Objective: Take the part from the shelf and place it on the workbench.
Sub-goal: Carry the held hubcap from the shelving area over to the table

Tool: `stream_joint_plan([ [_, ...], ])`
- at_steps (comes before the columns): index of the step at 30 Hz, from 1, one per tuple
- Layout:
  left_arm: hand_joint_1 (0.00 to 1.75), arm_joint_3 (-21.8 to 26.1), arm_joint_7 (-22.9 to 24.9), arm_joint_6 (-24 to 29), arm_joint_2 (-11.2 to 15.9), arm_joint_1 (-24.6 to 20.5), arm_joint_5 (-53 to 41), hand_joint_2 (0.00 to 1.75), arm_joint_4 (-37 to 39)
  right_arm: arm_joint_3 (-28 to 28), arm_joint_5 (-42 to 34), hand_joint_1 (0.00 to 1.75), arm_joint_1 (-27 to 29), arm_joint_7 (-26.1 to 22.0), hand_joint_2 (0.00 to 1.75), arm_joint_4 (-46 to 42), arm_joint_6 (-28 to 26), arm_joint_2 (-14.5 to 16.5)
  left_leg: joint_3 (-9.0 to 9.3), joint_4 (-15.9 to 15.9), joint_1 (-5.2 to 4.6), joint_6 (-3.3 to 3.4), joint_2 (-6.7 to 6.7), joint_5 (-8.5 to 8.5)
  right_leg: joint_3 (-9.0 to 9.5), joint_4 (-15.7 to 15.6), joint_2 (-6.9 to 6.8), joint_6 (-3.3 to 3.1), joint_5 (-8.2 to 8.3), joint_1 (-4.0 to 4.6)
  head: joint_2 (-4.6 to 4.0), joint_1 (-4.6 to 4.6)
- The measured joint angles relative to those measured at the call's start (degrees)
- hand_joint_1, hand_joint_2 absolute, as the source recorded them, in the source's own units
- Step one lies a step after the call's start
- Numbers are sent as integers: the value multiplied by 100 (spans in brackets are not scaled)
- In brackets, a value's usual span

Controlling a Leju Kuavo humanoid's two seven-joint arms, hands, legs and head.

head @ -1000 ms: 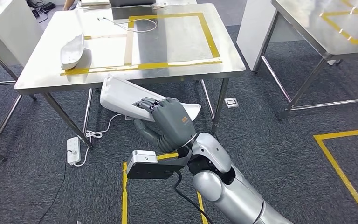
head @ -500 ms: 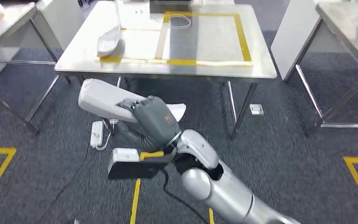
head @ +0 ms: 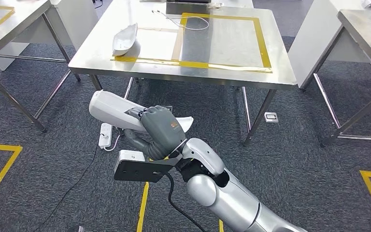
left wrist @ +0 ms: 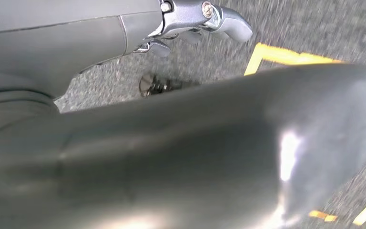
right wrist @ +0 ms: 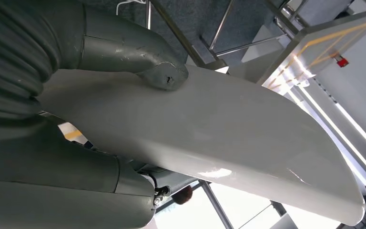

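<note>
- The right hand (head: 160, 129) grips the white part (head: 113, 110) low in front of the body, thumb on its smooth face, fingers wrapped over the top.
- Left hand (left wrist: 195, 19): it hangs over carpet; its fingers hold nothing.
- The whole view has swung since a second ago, so the workbench (head: 222, 72) now lies squarer ahead; a matching part (head: 124, 39) rests there. Judged: carry nearly done, placing remains.

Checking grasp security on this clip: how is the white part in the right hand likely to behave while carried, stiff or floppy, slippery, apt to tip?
Probably stiff: the white part keeps its curved shell shape although it overhangs the right hand on both sides. Its glossy surface shows highlights, so it may be slippery. The long overhang could let it pivot in the grip.
</note>
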Motion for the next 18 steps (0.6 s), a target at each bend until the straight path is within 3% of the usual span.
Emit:
stream_joint_plan([
  [2, 0, 1, -70, 122, -42, 4, 24, 0, 0, 3, -8, 175, 0, -26, 175, 52, -10, 1, -10, 22, -10, -69, -44, -7, 314, -672, 25, -10, 236, -7, 0, 5],
  [3, 0, 2, -91, 155, -58, 10, 28, 0, 0, 4, -8, 175, 1, -39, 175, 73, -15, 2, -16, 24, -16, -112, -58, -4, 379, -828, 36, -21, 263, 0, 0, 5],
  [7, 0, 1, -111, 184, -117, 48, 30, 0, 1, 20, -9, 175, -1, -64, 175, 135, -23, 8, -44, 38, 13, -264, -39, -16, 394, -903, 29, -153, 290, 20, 0, -7],
  [9, 0, 0, -105, 187, -130, 50, 25, 0, 1, 32, -9, 175, -5, -74, 175, 155, -27, 15, -251, 444, 15, -298, 6, -230, 426, -935, 12, -218, 298, 6, 0, -40],
  [11, 0, -1, -94, 207, -123, 56, 20, 0, 2, 44, -9, 175, 0, -86, 175, 183, -30, 16, -624, 1172, 9, -316, 22, -530, 442, -934, -2, -262, 268, 21, 0, -76],
  [12, 0, -1, -92, 218, -118, 67, 20, 0, 2, 49, -10, 175, 6, -92, 175, 202, -30, 16, -768, 1438, 8, -318, 22, -592, 453, -931, -6, -273, 251, 29, 0, -85],
  [13, 0, -1, -94, 226, -114, 79, 21, 0, 3, 52, -12, 175, 9, -99, 175, 226, -30, 15, -818, 1510, 7, -314, 23, -544, 469, -927, -8, -276, 231, 33, 0, -91],
  [14, 0, -1, -98, 229, -112, 88, 21, 0, 3, 54, -12, 175, 9, -110, 175, 246, -30, 16, -753, 1354, 6, -303, 26, -394, 492, -920, -8, -269, 206, 35, 0, -96],
  [16, 0, -1, -107, 229, -105, 91, 21, 0, 3, 60, -9, 175, 6, -142, 175, 274, -29, 17, -409, 661, -2, -267, 55, -39, 555, -906, -14, -235, 140, 36, 0, -108],
  [18, 0, -2, -120, 228, -100, 78, 20, 0, 3, 69, -4, 175, -11, -168, 175, 290, -28, 19, -139, 148, -35, -206, 88, 43, 586, -896, -25, -171, 76, 53, 0, -121],
])
